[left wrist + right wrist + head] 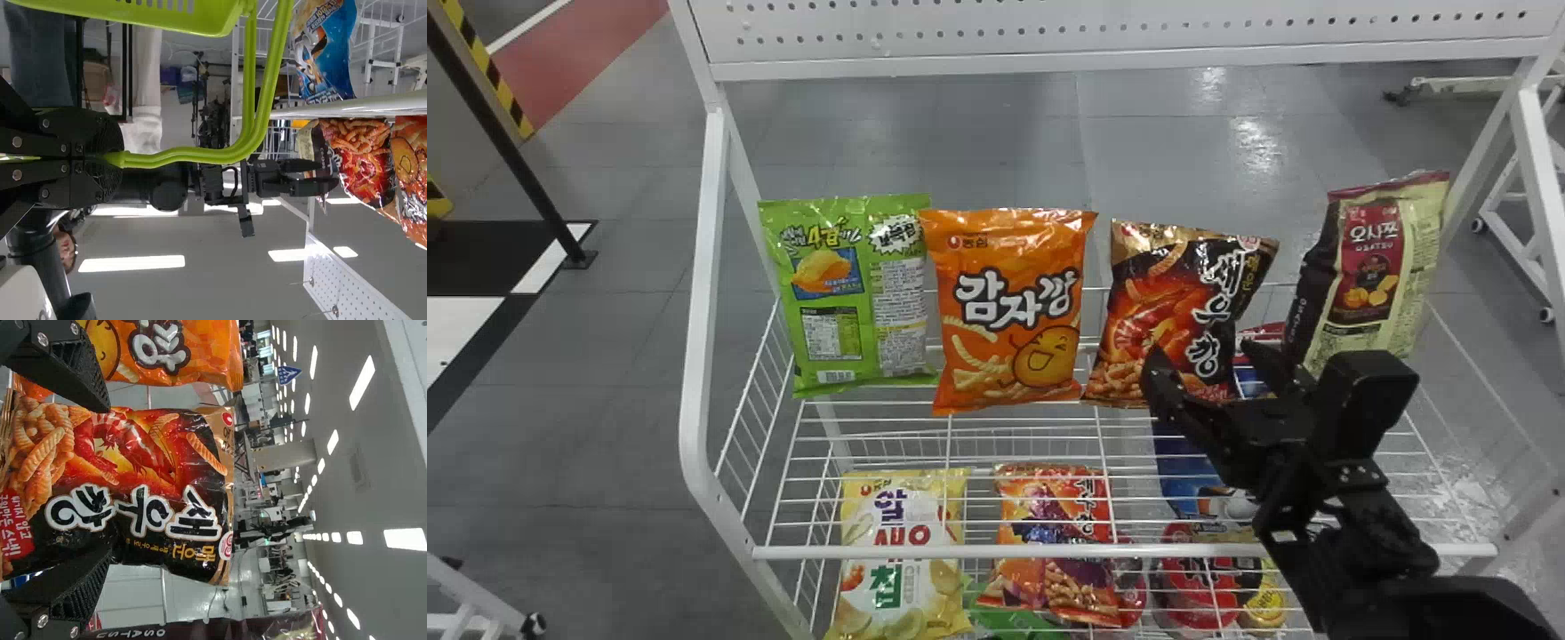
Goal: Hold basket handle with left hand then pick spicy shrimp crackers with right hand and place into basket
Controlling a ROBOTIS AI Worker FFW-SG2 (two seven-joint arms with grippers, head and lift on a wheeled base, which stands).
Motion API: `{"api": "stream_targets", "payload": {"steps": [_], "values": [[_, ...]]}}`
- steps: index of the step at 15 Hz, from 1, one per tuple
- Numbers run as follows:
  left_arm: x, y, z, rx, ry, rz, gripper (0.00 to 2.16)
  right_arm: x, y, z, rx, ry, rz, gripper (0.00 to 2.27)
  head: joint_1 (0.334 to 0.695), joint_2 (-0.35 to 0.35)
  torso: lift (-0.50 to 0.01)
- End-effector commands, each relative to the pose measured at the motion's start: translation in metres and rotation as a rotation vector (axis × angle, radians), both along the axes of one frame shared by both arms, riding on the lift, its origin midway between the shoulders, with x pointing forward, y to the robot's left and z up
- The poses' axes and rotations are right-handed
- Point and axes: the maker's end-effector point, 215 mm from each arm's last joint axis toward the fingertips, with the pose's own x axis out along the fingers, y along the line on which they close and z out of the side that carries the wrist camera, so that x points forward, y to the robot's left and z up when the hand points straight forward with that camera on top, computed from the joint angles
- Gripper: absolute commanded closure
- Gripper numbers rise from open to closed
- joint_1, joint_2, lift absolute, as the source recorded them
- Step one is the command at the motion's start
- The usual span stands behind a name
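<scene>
Rack: 4 upright bags in a row up top, more packs below.
Upper shelf [951,553], L to R: L-end bag [854,293], potato snack bag [1009,311], spicy shrimp crackers [1165,307], R-end bag [1374,267]. Lower level: chips bag [898,551] at L, cracker bag [1054,542] next R, more packs [1199,569] further R. R gripper [1205,360] on near side of spicy shrimp crackers, by lower end. Basket handle [227,157] in L gripper [107,159].

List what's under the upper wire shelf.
Yellow chip bag, orange-red snack bag, blue bag, red packs, something green. Whatever sits behind the right claw is covered; can't tell.
</scene>
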Motion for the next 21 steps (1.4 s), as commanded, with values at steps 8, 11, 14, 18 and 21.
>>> {"api": "stream_targets", "payload": {"steps": [8,11,14,18,21], "values": [[0.002,0.003,0.001,-0.006,-0.008,0.003,2.15,0.028,0.021,-0.01,-0.021,0.023,0.037,0.16,0.695,0.094,-0.01],[0.003,0.002,0.002,-0.009,-0.006,0.003,2.15,0.028,0.022,-0.021,-0.038,0.064,0.042,0.43,0.695,0.096,-0.01],[0.003,0.003,0.001,-0.008,-0.01,0.004,2.15,0.028,0.02,-0.024,-0.048,0.075,0.041,1.32,0.695,0.097,-0.01],[0.003,0.003,0.002,-0.009,-0.005,0.005,2.15,0.023,0.017,-0.02,-0.055,0.079,0.037,2.04,0.695,0.094,-0.01],[0.003,0.003,0.002,-0.009,-0.005,0.005,2.15,0.009,0.008,0.004,-0.049,0.035,0.02,2.04,0.695,0.091,-0.01]]}}
